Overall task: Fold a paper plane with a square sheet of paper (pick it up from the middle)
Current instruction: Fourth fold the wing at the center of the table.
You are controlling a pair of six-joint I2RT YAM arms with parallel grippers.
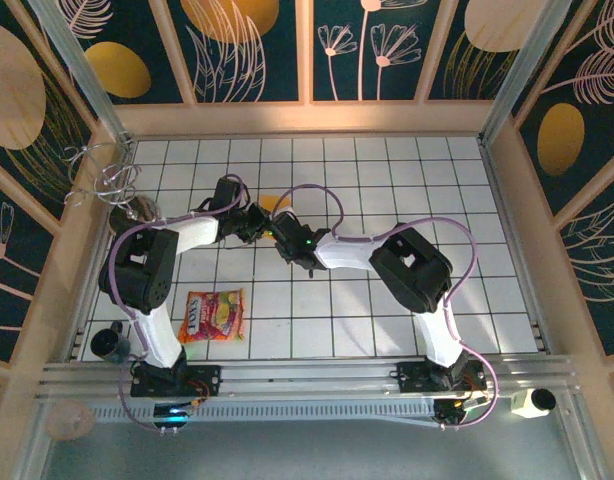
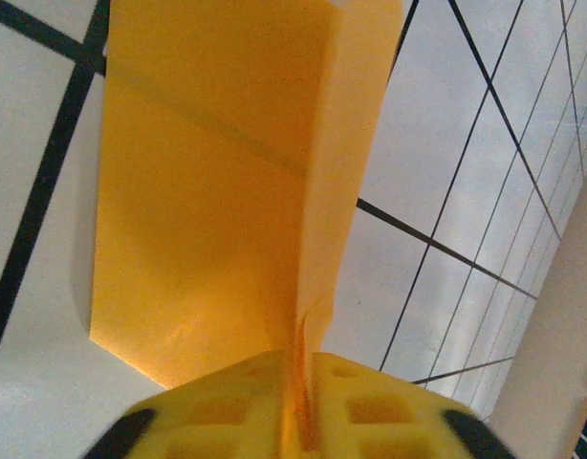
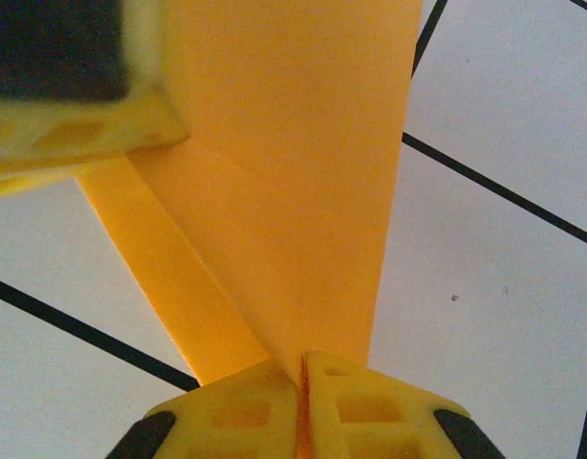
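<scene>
**Creased sheet pinched from two ends, mid-worktop**

The paper sheet [image 2: 207, 191], creased lengthwise, sits near the middle of the tiled worktop [image 3: 504, 306] with one flap raised. We note the left pincer [image 2: 298, 411] pressed together on that flap's edge and the right pincer [image 3: 301, 411] nipping the opposite end. We judge this keeps the paper taut for the next crease. The snack packet [image 1: 213, 315] lies well apart, by the left base.

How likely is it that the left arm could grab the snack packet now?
Probably not yet: the snack packet lies uncovered close by, but the left gripper is pinching the paper.
</scene>
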